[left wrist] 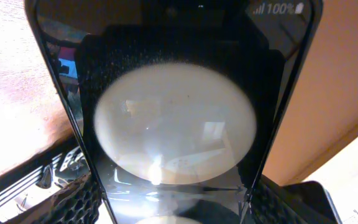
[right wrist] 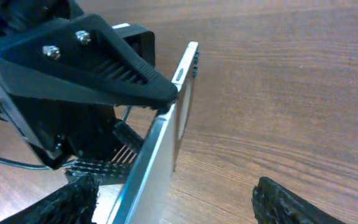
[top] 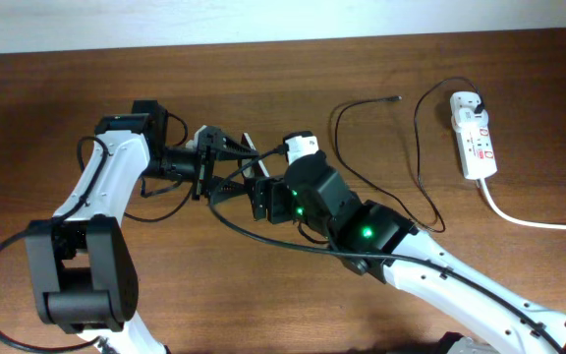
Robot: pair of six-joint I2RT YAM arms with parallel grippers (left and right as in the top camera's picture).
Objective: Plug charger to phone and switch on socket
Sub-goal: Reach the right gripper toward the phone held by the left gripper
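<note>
Left end effector (top: 234, 164) clamps the phone (left wrist: 176, 124) mid-desk; right end effector (right wrist: 176, 198) stands open, empty. Plugging seems not begun; next, hand the phone over to the right end effector.

Glossy phone (left wrist: 173, 124) with perhaps a metal edge; matt wood-grain table (right wrist: 291, 93).

The phone (left wrist: 173, 124) stands on edge, tilted, near the middle of the tabletop, clamped in the left gripper (top: 236, 162). Its black face shows a white round blob and "100%" at one corner, and its rim is silvery. The socket (top: 473, 138), a white strip with red marks, lies by the far right corner. The charger (top: 418, 147) runs from the socket's far end in loose loops. Its connector tip (top: 394, 98) lies free near the far edge.
</note>
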